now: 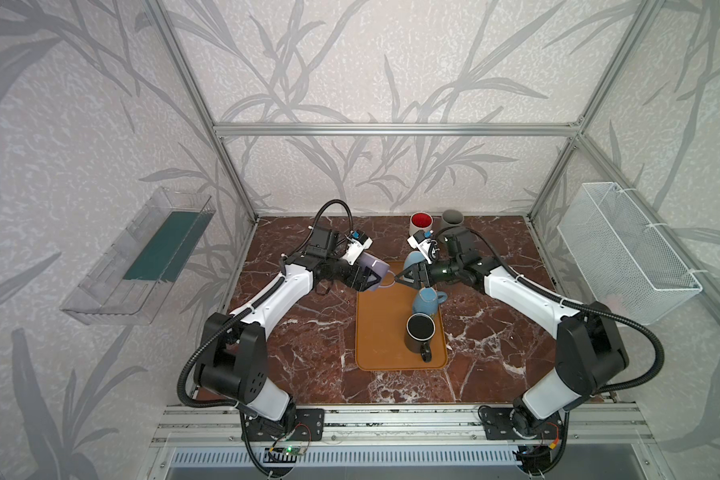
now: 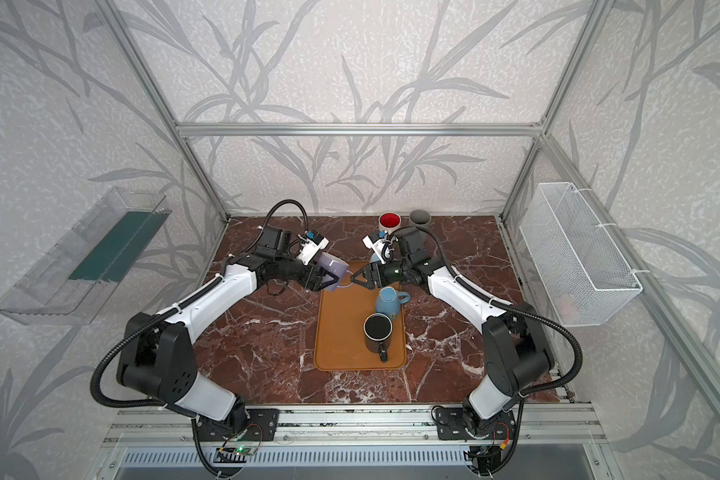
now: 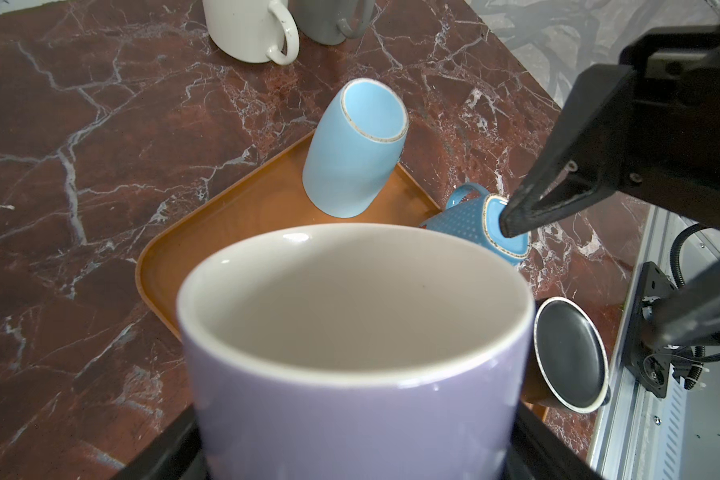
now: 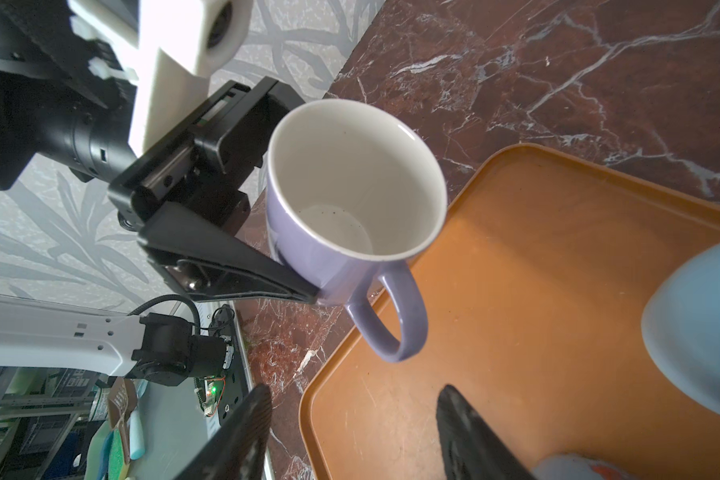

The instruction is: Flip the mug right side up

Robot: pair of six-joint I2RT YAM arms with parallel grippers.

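Observation:
My left gripper (image 1: 373, 277) is shut on the body of a lavender mug (image 1: 371, 266) with a white inside, held in the air over the far left corner of the orange tray (image 1: 381, 336). The mug (image 4: 350, 199) lies tilted, its mouth facing my right gripper and its handle (image 4: 395, 320) hanging toward the tray. In the left wrist view the mug (image 3: 350, 340) fills the space between the jaws. My right gripper (image 1: 398, 279) stands open just short of the handle, nothing between its fingers (image 4: 246, 419).
On the tray a light blue mug (image 1: 412, 262) and a dotted blue mug (image 1: 427, 301) stand upside down, and a black mug (image 1: 420, 330) stands upright. A white mug with a red inside (image 1: 420, 223) and a grey mug (image 1: 452, 219) sit at the back edge. A wire basket (image 1: 624, 249) hangs on the right wall.

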